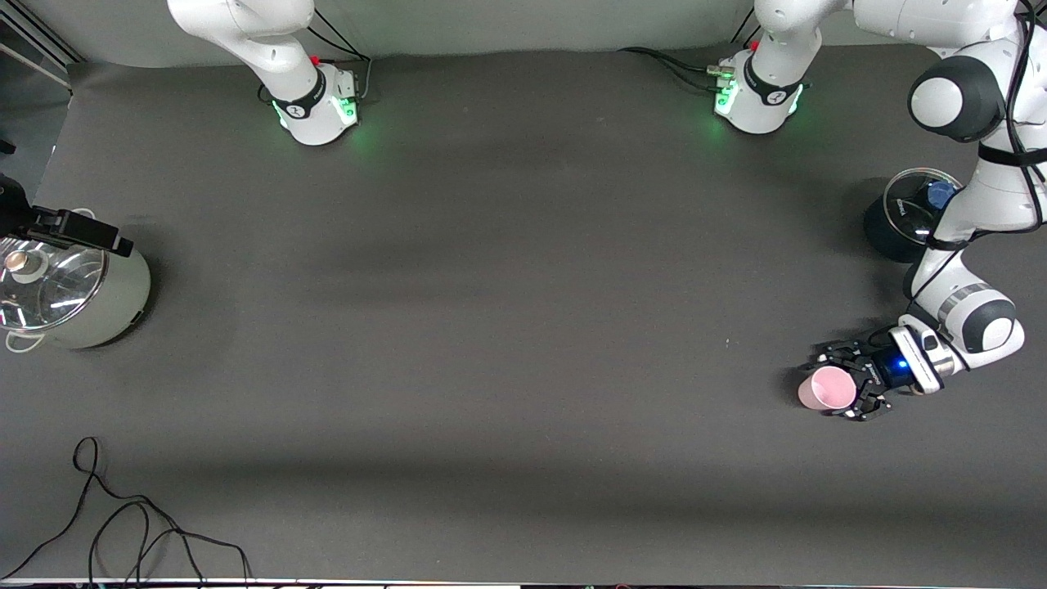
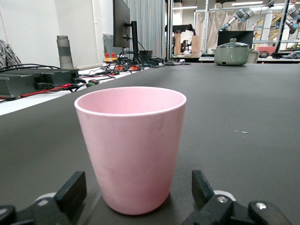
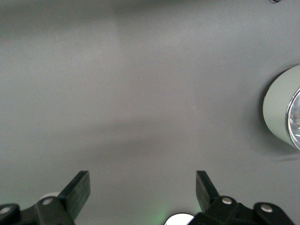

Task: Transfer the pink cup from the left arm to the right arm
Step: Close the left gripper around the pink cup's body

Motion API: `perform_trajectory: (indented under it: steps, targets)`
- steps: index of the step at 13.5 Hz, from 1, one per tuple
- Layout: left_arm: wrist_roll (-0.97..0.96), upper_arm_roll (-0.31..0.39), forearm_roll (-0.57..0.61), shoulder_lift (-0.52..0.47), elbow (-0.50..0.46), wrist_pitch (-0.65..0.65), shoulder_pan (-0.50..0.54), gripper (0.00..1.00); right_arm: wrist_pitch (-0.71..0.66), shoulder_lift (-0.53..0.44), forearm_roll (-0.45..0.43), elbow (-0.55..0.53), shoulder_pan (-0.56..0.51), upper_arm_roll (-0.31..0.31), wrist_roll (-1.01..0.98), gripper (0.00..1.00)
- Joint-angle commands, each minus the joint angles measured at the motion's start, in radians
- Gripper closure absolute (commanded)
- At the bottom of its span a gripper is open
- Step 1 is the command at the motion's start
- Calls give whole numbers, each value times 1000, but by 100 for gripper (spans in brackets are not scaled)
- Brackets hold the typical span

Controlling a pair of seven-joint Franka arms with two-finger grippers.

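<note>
The pink cup [image 1: 826, 388] stands upright on the dark table near the left arm's end. My left gripper [image 1: 836, 386] is low at the table and open, with one finger on each side of the cup. In the left wrist view the cup [image 2: 131, 140] fills the middle, and both fingers [image 2: 72, 192] stand a little apart from its sides. My right gripper [image 3: 143, 187] is open and empty, high over bare table. It is at the left edge of the front view, where the right arm's base [image 1: 315, 102] also shows.
A pale green pot with a glass lid [image 1: 74, 294] stands at the right arm's end and also shows in the right wrist view [image 3: 281, 112]. A dark pot with a glass lid [image 1: 904, 217] stands beside the left arm. A black cable [image 1: 123, 523] lies near the front edge.
</note>
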Motion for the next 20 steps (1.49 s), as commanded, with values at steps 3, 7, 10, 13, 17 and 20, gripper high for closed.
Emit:
perform_trajectory:
  steps: [3,7,10,13,17,20]
  targets:
    - [-7,6,-22,-2,-14,10,-15,24,-16,0,15,8,-3,-4,-10,0]
    - [-37,4,-22,-11,-15,10,-15,48,-16,0,15,8,-3,-4,-10,0]
    - [-102,4,-17,-34,-12,10,-14,51,-16,-2,15,8,-3,-4,-10,0]
    - [-201,4,-13,-77,-4,13,-17,53,-16,-2,15,8,-3,-4,-10,0]
    - [-283,4,-6,-149,-7,5,-29,56,-16,-2,15,10,-4,-5,-10,0]
    - [-336,-31,-9,-236,-53,-2,-27,60,-16,-2,15,10,-4,-5,-10,0]
